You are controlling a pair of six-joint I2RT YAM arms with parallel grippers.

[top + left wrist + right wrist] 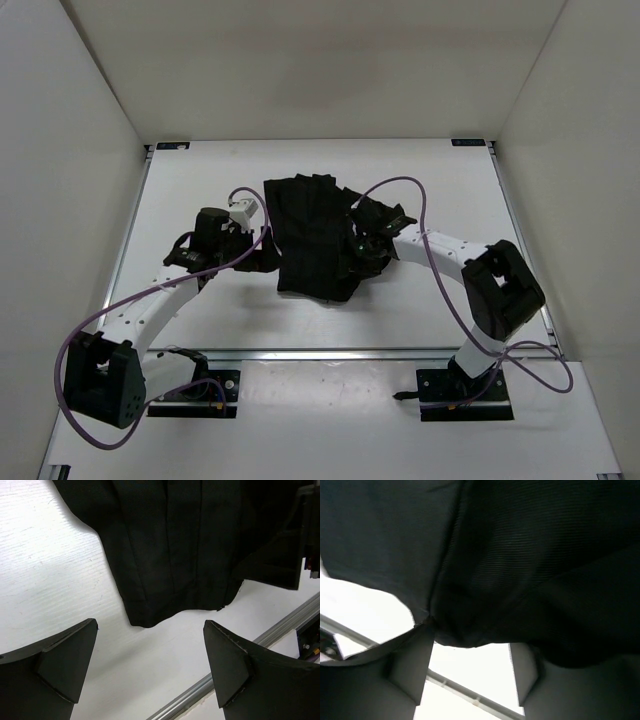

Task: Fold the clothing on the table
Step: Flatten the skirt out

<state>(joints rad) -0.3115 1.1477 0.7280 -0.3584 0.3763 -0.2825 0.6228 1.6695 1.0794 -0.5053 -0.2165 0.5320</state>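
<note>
Left gripper [150, 625]: jaws spread wide, nothing in them, stopped just short of the near hem of the pleated black skirt [315, 235]. The skirt lies in the middle of the table [180, 200]. Right gripper [472, 641] is at its right edge with fabric bunched at the fingertips; can't tell if it's clamped. Risk: a shallow or single-layer pinch slips on lift and drags the skirt askew.

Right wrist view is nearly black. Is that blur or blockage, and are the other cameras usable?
Right wrist: blocked, not blurred; the clothing hangs close and fills the frame, weave legible, the right gripper's fingers soft and backlit by the bright table. Left wrist: sharp, pleats readable, table nearly blown out upper left. Top external: evenly lit, clothing a near-flat black.
</note>
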